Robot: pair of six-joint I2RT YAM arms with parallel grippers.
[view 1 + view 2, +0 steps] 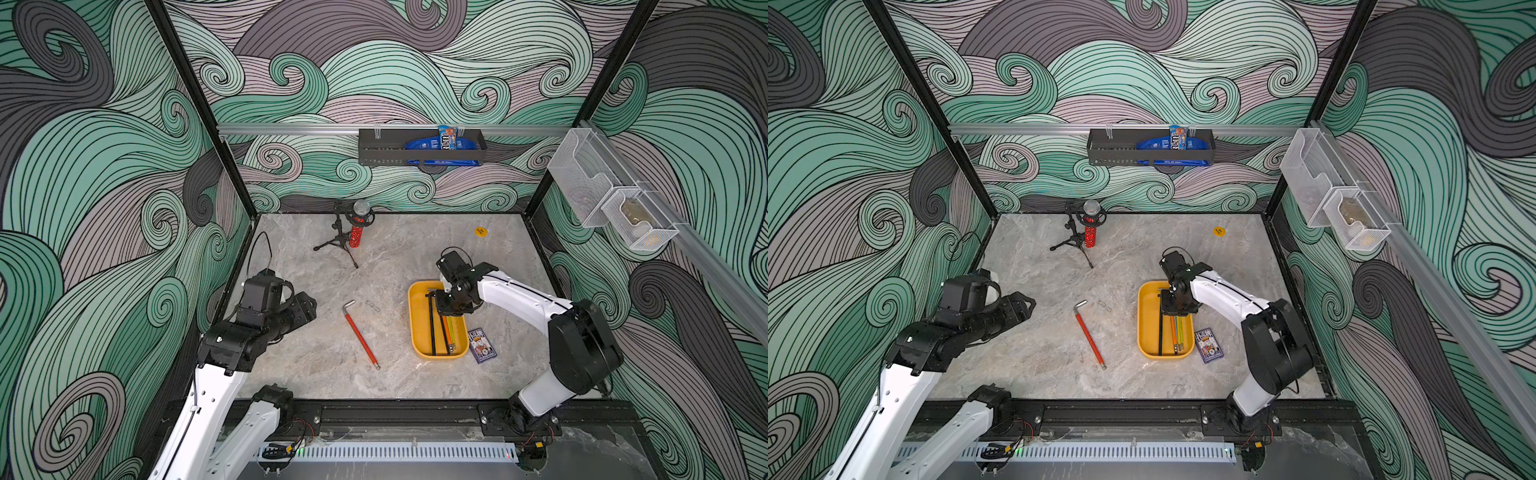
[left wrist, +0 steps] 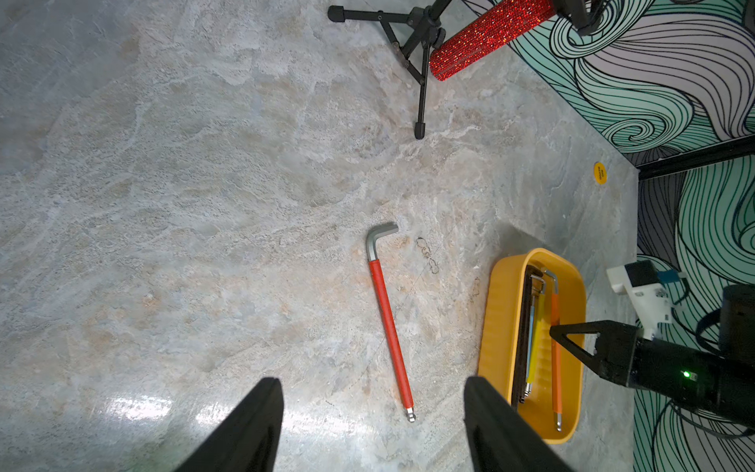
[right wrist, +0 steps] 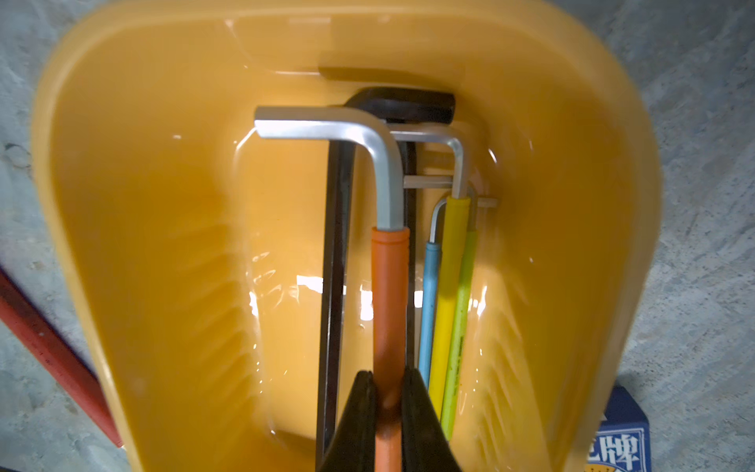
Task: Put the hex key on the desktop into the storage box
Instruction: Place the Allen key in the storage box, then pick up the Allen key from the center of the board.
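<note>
Right tool (image 3: 388,380) clenched on the sleeve of the orange hex key (image 3: 390,286), the sleeve pinched from both sides, low inside the storage box (image 3: 135,212); the key runs lengthwise along the box, its bare bent end crossing above the black hex key (image 3: 337,245) in the wrist view, with the blue hex key (image 3: 431,306), yellow hex key (image 3: 449,286) and green hex key (image 3: 463,327) lying alongside in the box; whether the orange key's shaft rests on the floor of the box cannot be told. The step in hand is judged to be the release; it is best done by bringing the key down until it lies on its neighbours, parting the jaws only as far as the sleeve needs, then rising straight up, so that neither the key nor the light box is dragged along; a sideways withdrawal risks catching the bent ends. Outward, the box stands on the desk (image 1: 415,249), a pack of cards (image 1: 481,345) just beside its near corner. The red hex key (image 1: 360,334) lies flat on the desk, well apart from the box on the left arm's side, not yet stored; the left tool (image 2: 372,382) hangs released and empty, jaws spread, aimed toward that key's bent end, and is judged the natural one to take it at mid-sleeve once the right tool is clear of the box.
</note>
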